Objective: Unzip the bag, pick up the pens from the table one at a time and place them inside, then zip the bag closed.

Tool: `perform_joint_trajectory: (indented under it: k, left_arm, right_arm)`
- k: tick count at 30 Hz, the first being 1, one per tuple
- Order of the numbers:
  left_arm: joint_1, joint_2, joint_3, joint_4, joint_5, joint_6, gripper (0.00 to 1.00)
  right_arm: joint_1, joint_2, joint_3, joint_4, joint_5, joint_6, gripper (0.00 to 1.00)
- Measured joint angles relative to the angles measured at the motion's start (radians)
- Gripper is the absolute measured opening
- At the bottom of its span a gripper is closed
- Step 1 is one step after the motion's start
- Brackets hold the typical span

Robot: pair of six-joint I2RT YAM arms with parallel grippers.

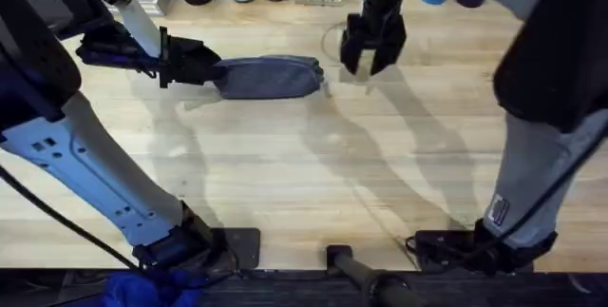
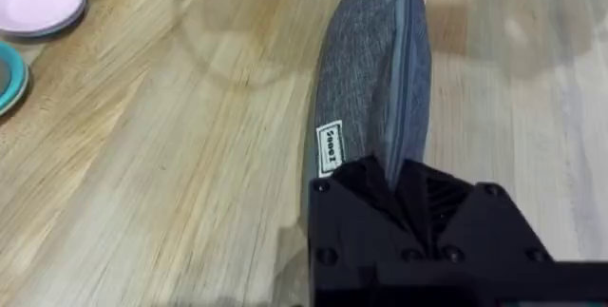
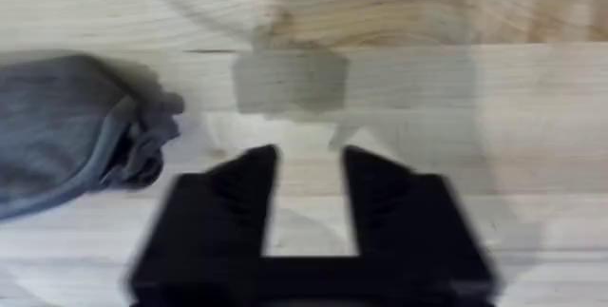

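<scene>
Holding the bag's (image 2: 372,88) near end, my left gripper (image 2: 410,202) has its fingers pinched on the fabric just past the small white label (image 2: 329,147). From the left wrist camera the pouch runs away from me along the table (image 2: 161,155), zipper line on top and looking closed along the stretch I can see. I cannot find either pen in these views.

Farther along, past the other end of the bag, my right gripper (image 1: 369,58) hangs over the wood with its fingers (image 3: 237,193) spread apart and nothing between them. In its own wrist camera the bag's rumpled end (image 3: 142,145) lies just beside one finger, off to the side and not between the pads; I judge that the zipper pull may be there, though I cannot make it out.

The step in hand, as I read it, is letting go of the closed bag and moving away. To do it well I should open my left gripper to release the pouch and move the right gripper away from it.

Beyond the bag, small dishes (image 2: 38,1) sit at the table's far edge, close together.
</scene>
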Motion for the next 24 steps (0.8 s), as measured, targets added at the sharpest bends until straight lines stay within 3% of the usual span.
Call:
perform_joint_trajectory:
  k: [4,5,11,12,14,15,24]
  left_arm:
    - [0.000,0.000,0.000,0.000,0.000,0.000,0.051]
    - [0.000,0.000,0.000,0.000,-0.001,0.000,0.106]
    - [0.002,0.000,0.000,0.000,-0.005,-0.002,0.552]
    - [0.003,0.000,0.000,0.001,-0.005,0.002,0.646]
    - [0.003,0.000,0.000,0.000,-0.005,-0.001,0.927]
    - [0.003,0.000,0.000,0.000,-0.005,-0.001,0.975]
    - [0.003,0.000,0.000,0.000,-0.005,-0.001,0.995]
  right_arm:
    - [0.000,-0.069,0.000,0.000,0.020,-0.005,0.946]
    - [0.000,-0.084,0.000,-0.001,0.024,-0.007,0.982]
    - [0.000,-0.124,0.000,-0.001,0.032,-0.007,0.995]
    - [0.000,-0.127,0.000,-0.001,0.032,-0.007,0.995]
    - [0.000,-0.136,0.000,-0.001,0.034,-0.007,0.995]
    - [0.000,-0.144,0.000,-0.001,0.035,-0.007,0.995]
    - [0.000,-0.251,0.000,-0.003,0.035,-0.007,0.996]
